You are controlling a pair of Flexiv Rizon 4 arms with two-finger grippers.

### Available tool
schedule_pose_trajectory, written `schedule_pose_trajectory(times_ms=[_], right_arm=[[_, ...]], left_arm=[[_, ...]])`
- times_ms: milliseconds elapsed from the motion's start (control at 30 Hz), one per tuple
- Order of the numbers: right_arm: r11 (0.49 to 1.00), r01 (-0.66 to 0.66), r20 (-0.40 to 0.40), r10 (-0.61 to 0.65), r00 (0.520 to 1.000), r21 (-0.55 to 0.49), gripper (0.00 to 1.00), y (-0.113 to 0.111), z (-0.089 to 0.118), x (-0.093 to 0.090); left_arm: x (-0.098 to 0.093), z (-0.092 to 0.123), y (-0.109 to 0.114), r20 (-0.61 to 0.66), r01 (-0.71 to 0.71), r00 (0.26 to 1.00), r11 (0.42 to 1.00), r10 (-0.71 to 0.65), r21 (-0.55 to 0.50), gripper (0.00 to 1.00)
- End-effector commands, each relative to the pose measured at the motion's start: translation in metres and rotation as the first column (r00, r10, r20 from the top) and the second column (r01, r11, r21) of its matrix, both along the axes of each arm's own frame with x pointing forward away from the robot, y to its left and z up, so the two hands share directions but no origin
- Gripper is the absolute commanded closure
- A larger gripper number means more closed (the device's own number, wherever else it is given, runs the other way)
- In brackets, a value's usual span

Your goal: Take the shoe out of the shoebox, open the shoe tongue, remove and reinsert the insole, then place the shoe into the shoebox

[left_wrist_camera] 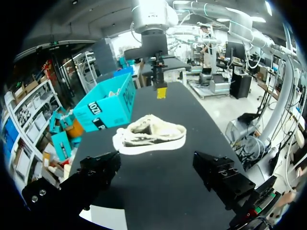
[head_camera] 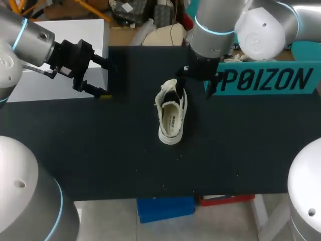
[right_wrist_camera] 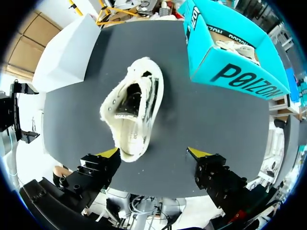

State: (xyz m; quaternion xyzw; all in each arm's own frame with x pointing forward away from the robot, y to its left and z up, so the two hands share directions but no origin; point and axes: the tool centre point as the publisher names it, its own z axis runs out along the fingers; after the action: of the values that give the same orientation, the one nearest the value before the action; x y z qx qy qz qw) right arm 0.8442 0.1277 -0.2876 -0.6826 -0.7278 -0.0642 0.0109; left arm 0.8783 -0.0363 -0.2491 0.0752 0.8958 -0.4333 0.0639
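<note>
head view, left to right: left gripper [head_camera: 105,80] hangs open near the left edge of the table [head_camera: 100,150], well apart from the shoe [head_camera: 170,118]. the shoe stands sole down mid-table. right gripper [head_camera: 197,83], fingers spread, hovers over the shoe's far end. the teal shoebox [head_camera: 266,80] sits beyond. best approach, i judge: descend straight, pinch only the tongue, and steady the near end with the left.

shoe [head_camera: 171,117]: fuzzy cream cloth | shoebox [head_camera: 266,79]: matt teal cardboard | table [head_camera: 100,150]: matt black
</note>
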Motion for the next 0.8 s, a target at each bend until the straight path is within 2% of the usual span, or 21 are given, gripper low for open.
schedule_pose_trajectory(times_ms=[33,167,400,533,567,633,733,800], right_arm=[[1.0,-0.003,-0.013,0.003,1.0,0.0,0.07,0.005,-0.012,0.01],[1.0,-0.019,-0.035,0.019,0.999,-0.016,0.0,0.009,-0.022,0.02],[0.999,-0.034,-0.058,0.032,0.998,-0.033,0.0,0.013,-0.041,0.037],[0.998,-0.037,-0.082,0.033,0.996,-0.055,0.11,0.015,-0.05,0.042],[0.997,-0.038,-0.085,0.033,0.996,-0.059,0.1,0.015,-0.053,0.043],[0.997,-0.042,-0.09,0.036,0.995,-0.066,0.18,0.015,-0.058,0.045],[0.997,-0.042,-0.097,0.035,0.995,-0.069,0.21,0.014,-0.065,0.047],[0.996,-0.037,-0.103,0.029,0.994,-0.077,0.27,0.016,-0.067,0.047]], left_arm=[[0.0,-0.001,-0.001,0.003,-0.002,1.0,1.0,0.002,0.001,0.0],[0.0,-0.001,-0.001,0.003,-0.002,1.0,1.0,0.002,0.001,0.0],[0.0,-0.001,-0.001,0.003,-0.002,1.0,1.0,0.002,0.001,0.0],[0.0,-0.001,-0.001,0.003,-0.002,1.0,1.0,0.002,0.001,0.0],[0.0,-0.001,-0.001,0.003,-0.002,1.0,1.0,0.002,0.001,0.0],[0.0,-0.001,-0.001,0.003,-0.002,1.0,1.0,0.002,0.001,0.0],[0.0,-0.001,-0.001,0.003,-0.002,1.0,1.0,0.002,0.001,0.0],[0.0,-0.001,-0.001,0.003,-0.002,1.0,1.0,0.002,0.001,0.0]])
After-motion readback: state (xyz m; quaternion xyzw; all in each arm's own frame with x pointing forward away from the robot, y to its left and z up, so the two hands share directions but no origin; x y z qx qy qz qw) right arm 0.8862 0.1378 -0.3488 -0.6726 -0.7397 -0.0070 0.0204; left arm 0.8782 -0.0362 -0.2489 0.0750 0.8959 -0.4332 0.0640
